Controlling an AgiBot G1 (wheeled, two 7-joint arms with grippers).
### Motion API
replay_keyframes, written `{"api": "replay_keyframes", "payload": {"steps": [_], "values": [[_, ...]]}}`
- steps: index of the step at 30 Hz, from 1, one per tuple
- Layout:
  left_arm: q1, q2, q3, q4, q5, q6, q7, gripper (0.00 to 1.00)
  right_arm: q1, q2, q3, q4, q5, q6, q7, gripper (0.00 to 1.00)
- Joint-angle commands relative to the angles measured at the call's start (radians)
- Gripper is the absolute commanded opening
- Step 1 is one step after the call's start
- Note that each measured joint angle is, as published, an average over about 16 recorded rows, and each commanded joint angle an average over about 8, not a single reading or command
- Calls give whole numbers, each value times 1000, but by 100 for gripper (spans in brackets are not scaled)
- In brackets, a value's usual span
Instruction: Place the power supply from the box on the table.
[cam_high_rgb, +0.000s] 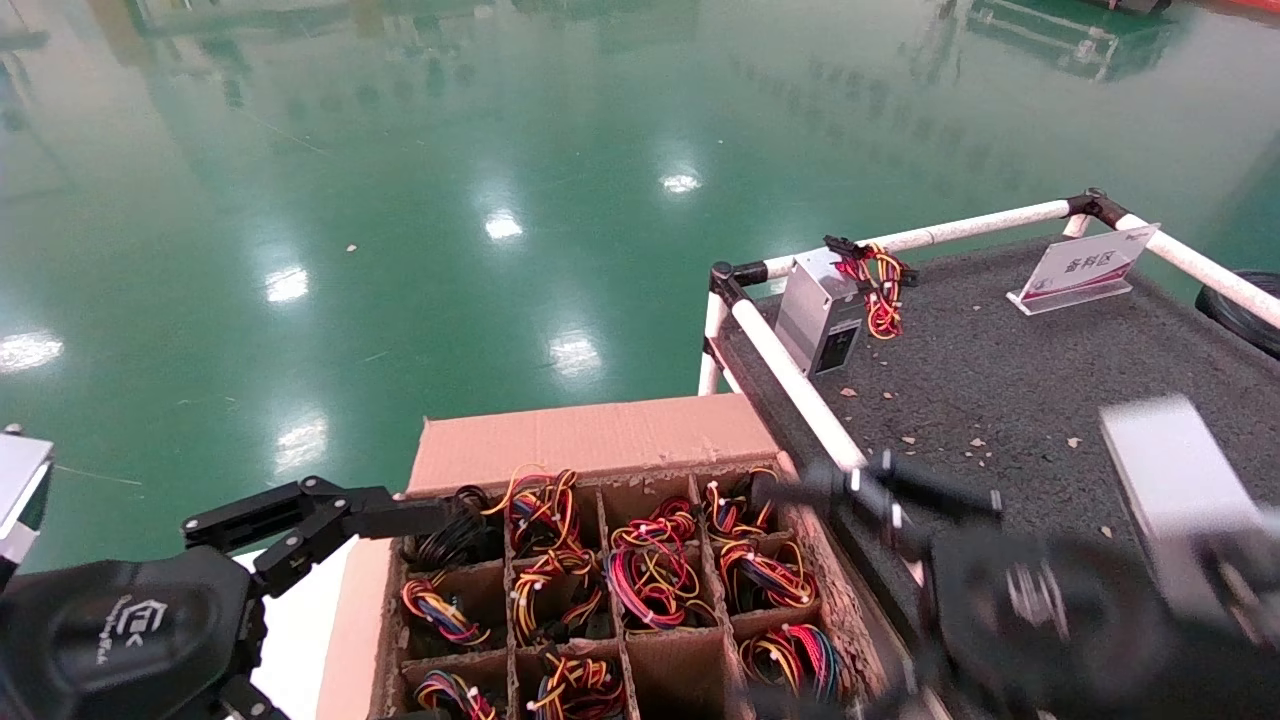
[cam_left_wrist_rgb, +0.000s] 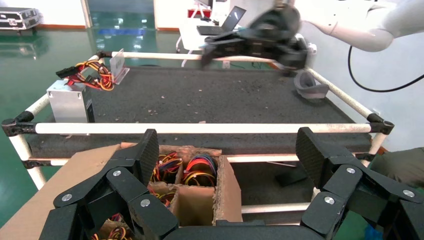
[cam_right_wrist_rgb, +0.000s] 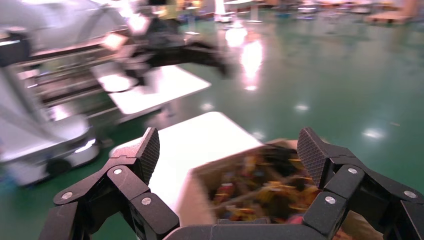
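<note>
**Both hands empty: which cell do I reach into?**

Closest to my head camera is the left hand (cam_high_rgb: 250, 535), jaws spread wide and gripping nothing, hovering at the far-left corner of the box (cam_high_rgb: 590, 440). In its wrist view the fingers (cam_left_wrist_rgb: 145, 155) stand apart over the carton's corner cells. The right hand (cam_high_rgb: 870, 490) is a blur over the box's right edge, where it meets the white rail (cam_high_rgb: 800, 385); its own wrist view shows it fully open too, with the wire-filled cells beneath.

One power supply (cam_high_rgb: 820, 310) already stands on the worktop (cam_high_rgb: 1000, 360) at the far-left corner, its wire bundle (cam_high_rgb: 878, 275) draped against the rail. The remaining units sit down in the grid cells, showing only tangles of red, yellow and black wires (cam_high_rgb: 655, 575); their metal bodies are hidden.

I judge this to be the reach into the box. To do it well, I'd pick a cell near the right hand, come straight down between the dividers, and grip the casing instead of loose wire, which could slip or snag a neighbouring bundle. Lift vertically before crossing the rail. A sign stand (cam_high_rgb: 1085, 265) sits well clear.
</note>
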Motion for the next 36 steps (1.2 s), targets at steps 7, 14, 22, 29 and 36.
{"api": "replay_keyframes", "payload": {"steps": [7,14,22,29,36], "values": [[0,0,0,0,0,0,0,100,-56,40,14,86,48,-67,-8,100],[0,0,0,0,0,0,0,100,-46,34,13,69,40,-54,-7,100],[0,0,0,0,0,0,0,100,-38,28,10,56,32,-44,-6,100],[0,0,0,0,0,0,0,100,-34,25,9,50,28,-40,-6,100],[0,0,0,0,0,0,0,100,-31,23,9,47,27,-37,-5,100]]}}
